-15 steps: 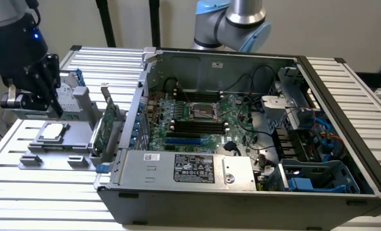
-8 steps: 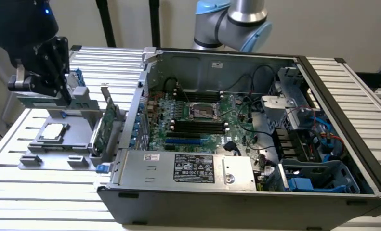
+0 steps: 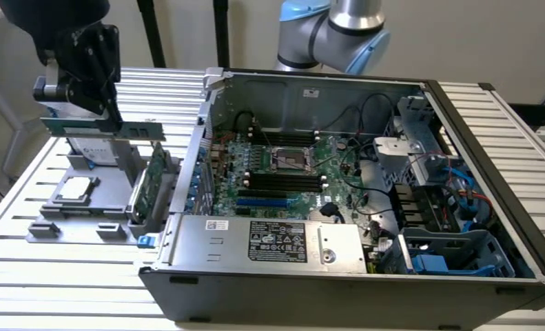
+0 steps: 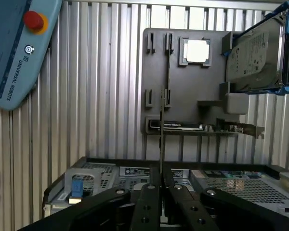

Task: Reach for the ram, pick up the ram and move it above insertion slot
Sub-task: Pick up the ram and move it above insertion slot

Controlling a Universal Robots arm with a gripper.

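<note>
The gripper [image 4: 161,192] has its jaws clamped on the ram [image 4: 161,130], seen edge-on in the wrist view. In the exterior view the ram [image 3: 102,128] hangs level above the grey tray [image 3: 107,186], apparently clear of it, at the exterior view's left of the case [image 3: 253,276] on the bench [image 3: 60,276].
</note>
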